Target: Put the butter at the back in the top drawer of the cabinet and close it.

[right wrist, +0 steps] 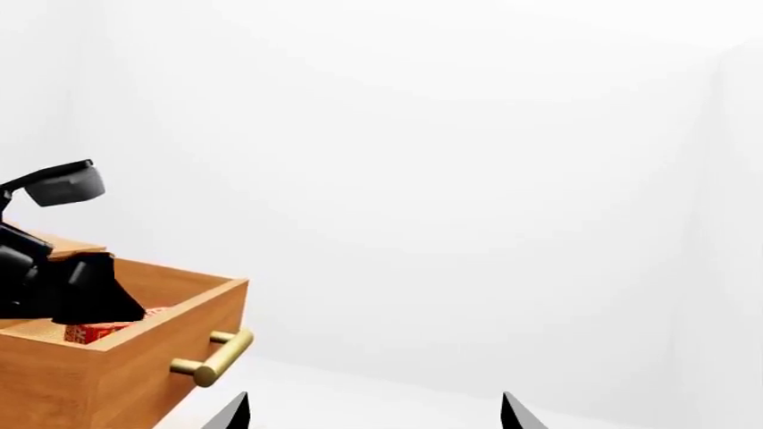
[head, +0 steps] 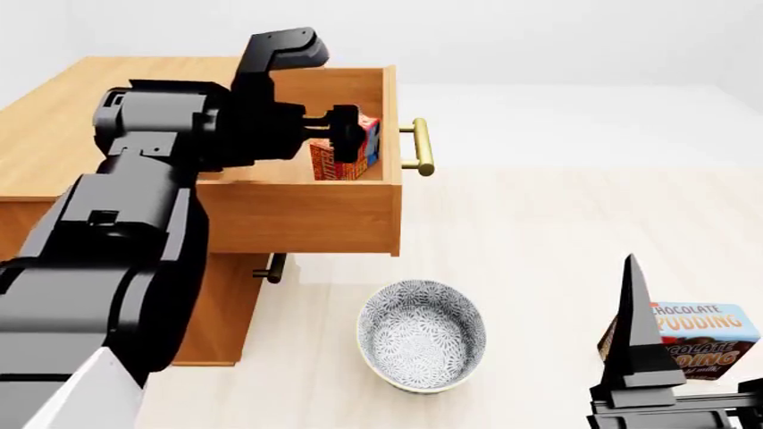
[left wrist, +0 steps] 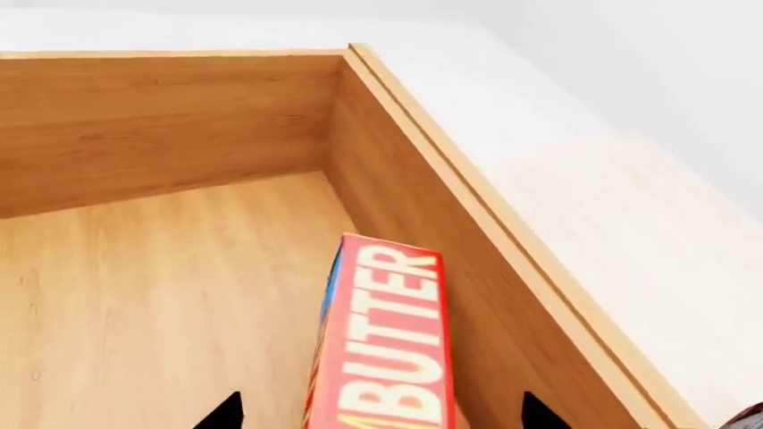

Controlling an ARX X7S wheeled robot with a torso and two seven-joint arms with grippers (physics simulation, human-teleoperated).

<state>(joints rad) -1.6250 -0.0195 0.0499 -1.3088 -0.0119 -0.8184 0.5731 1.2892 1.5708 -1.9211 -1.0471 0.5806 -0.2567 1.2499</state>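
Butter (head: 357,152) sits inside the top drawer (head: 298,210), near the front corner on the handle side; the left wrist view shows it close along a side wall, red face up. It rests on the drawer floor.

Left gripper (head: 346,134) reaches over the drawer's rim and looks open around the carton; the finger tips in the left wrist view stand on either side of it.

Drawer is pulled fully out of the cabinet (head: 71,116), brass handle (head: 420,147) free.

Right gripper (head: 638,357) idles low, fingers spread, holding nothing. Bowl (head: 423,335) and pudding box (head: 691,344) lie on the floor, well apart from the drawer.

Step in hand, by my reading: placing. Next calls for lifting the arm clear of the rim, then pushing the front shut.
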